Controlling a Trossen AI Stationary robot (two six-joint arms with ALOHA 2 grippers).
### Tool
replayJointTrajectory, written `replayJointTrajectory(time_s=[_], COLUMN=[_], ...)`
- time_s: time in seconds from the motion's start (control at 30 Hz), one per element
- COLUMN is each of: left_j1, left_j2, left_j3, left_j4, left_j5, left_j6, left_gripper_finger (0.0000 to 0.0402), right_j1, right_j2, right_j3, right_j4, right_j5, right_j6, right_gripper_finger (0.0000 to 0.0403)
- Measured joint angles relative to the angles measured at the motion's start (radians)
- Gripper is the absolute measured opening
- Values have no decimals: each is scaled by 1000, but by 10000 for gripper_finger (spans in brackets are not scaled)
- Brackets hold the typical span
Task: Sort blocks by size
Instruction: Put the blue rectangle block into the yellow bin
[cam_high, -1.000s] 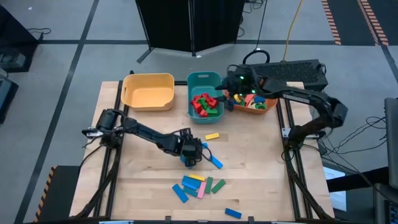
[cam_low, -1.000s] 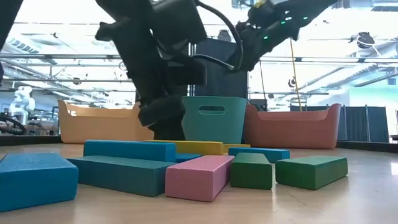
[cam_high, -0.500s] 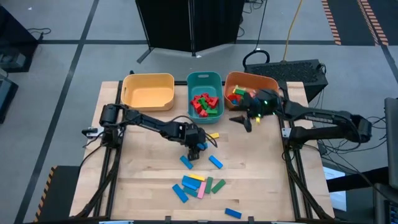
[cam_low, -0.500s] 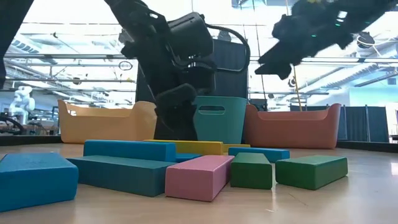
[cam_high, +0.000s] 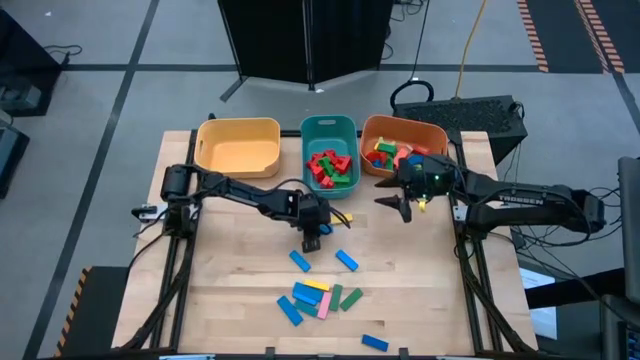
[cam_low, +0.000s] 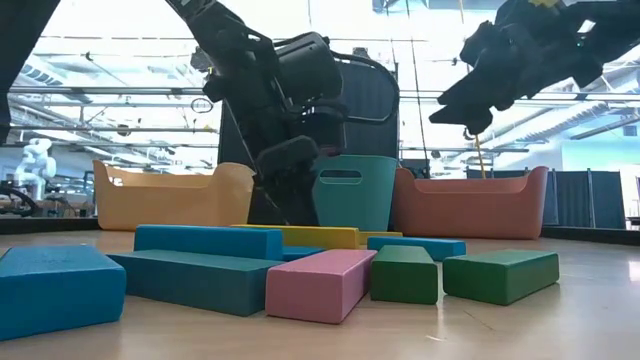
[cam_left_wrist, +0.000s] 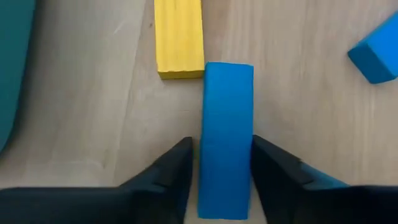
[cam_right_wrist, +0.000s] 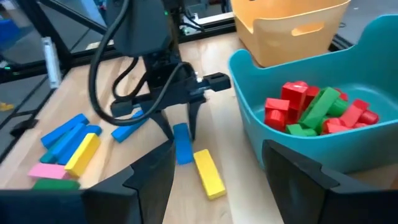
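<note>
My left gripper (cam_high: 312, 240) stands mid-table, slanting down, shut on a blue bar block (cam_left_wrist: 227, 124) that lies flat on the wood. A yellow bar (cam_left_wrist: 179, 37) lies just past the bar's end. More blocks lie nearer the front edge: a cluster (cam_high: 318, 298) of blue, yellow, pink and green, and single blue ones (cam_high: 299, 260), (cam_high: 347, 261), (cam_high: 375, 343). My right gripper (cam_high: 397, 203) hovers open in front of the orange bin (cam_high: 430, 135), holding nothing. My left gripper has the blue bar between its two fingers, one on each long side (cam_left_wrist: 249, 155), toward one end of the bar. The fingers (cam_left_wrist: 273, 168) come slanting down from the table's left side. The bar lies flat on the table.
Three bins stand along the far edge: a yellow one (cam_high: 238, 146), a teal one (cam_high: 318, 128) holding red and green blocks, and the orange one holding mixed pieces. Bare wood lies at the near left and the right of the table.
My right gripper has come away from above the orange bin toward the near edge and sunk a little, still open. My left gripper has shifted a short way toward the far edge and turned, uncovering a blue block that lay beneath it.
</note>
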Motion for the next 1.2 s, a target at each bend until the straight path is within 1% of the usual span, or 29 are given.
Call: replayJointTrajectory(time_s=[0.13, 0.23, 0.37, 0.53, 0.6, 0.7, 0.8, 0.97, 1.2], left_j1=[-4, 6, 36, 50, 49, 44, 39, 26, 26], left_j2=[0, 0, -1, -19, -42, -96, -170, -270, -367], left_j3=[0, 0, 8, 8, 6, 4, -5, -6, -6], left_j4=[0, -1, -48, -119, -148, -180, -214, -268, -437], left_j5=[-6, 4, 36, 36, 24, 12, -22, -81, -190], left_j6=[38, 80, 107, 106, 99, 83, 67, 54, 27], left_gripper_finger=[94, 80, 84, 86, 86, 86, 86, 86, 86], right_j1=[16, 17, 17, 16, 14, 14, 15, 17, 41], right_j2=[0, 0, 0, 0, 0, 1, 0, 0, 0], right_j3=[0, 0, 0, 0, 1, 15, 20, 19, 19], right_j4=[0, 5, 30, 90, 117, 100, 96, 38, 3], right_j5=[64, 85, 112, 138, 138, 138, 133, 131, 132], right_j6=[1, 16, 36, 22, 21, 20, 36, 80, 105], right_gripper_finger=[226, 226, 226, 226, 226, 226, 226, 226, 226])
